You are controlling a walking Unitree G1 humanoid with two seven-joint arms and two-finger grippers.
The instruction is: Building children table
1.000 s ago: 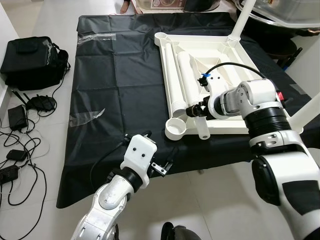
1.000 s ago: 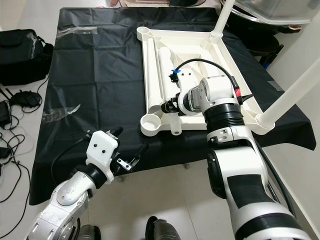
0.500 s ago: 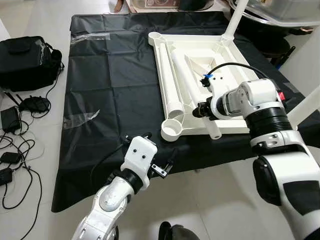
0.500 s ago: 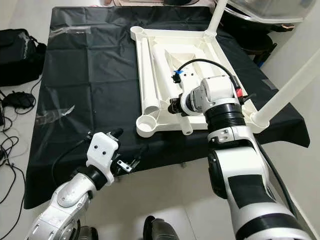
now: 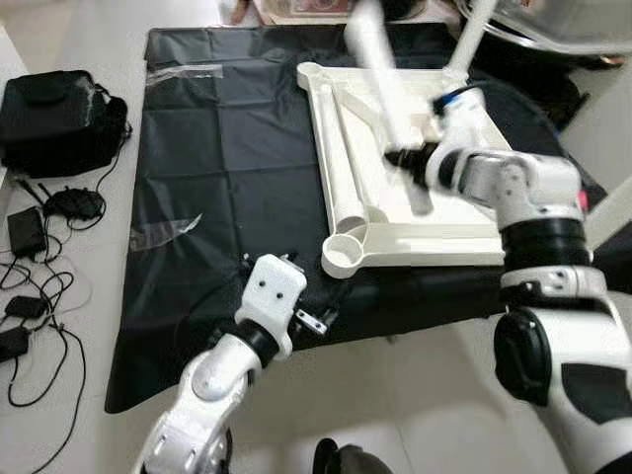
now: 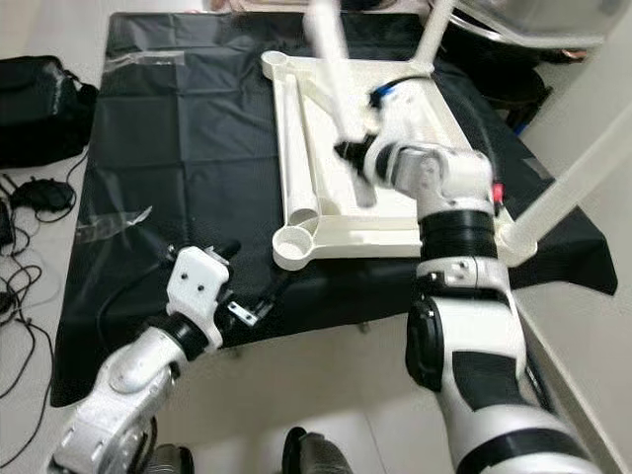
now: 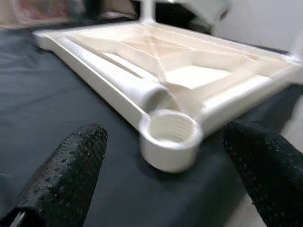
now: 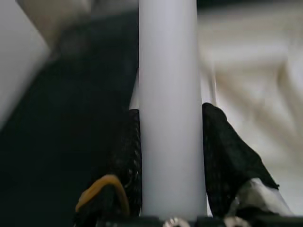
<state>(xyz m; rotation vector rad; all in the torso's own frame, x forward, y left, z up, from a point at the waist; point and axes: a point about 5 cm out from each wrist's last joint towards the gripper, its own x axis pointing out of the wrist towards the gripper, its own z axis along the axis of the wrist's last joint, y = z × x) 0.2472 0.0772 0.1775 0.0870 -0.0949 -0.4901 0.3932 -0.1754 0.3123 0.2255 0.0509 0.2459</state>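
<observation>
A long white plastic table leg [image 5: 380,74] is clamped between the right gripper's [image 5: 407,160] closed fingers above the upturned white plastic tabletop [image 5: 434,237] on black cloth [image 5: 227,148], probably for fitting into the empty threaded corner socket [image 7: 170,137]. The left gripper's [image 7: 165,175] fingers are spread, framing that socket.

Bright even indoor light, head views motion-blurred, wrist views soft, perhaps defocused

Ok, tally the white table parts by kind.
tabletop: 1
legs: 4 (that one and another fitted, one lying in the tabletop, one in the right end effector)
Total: 5
</observation>
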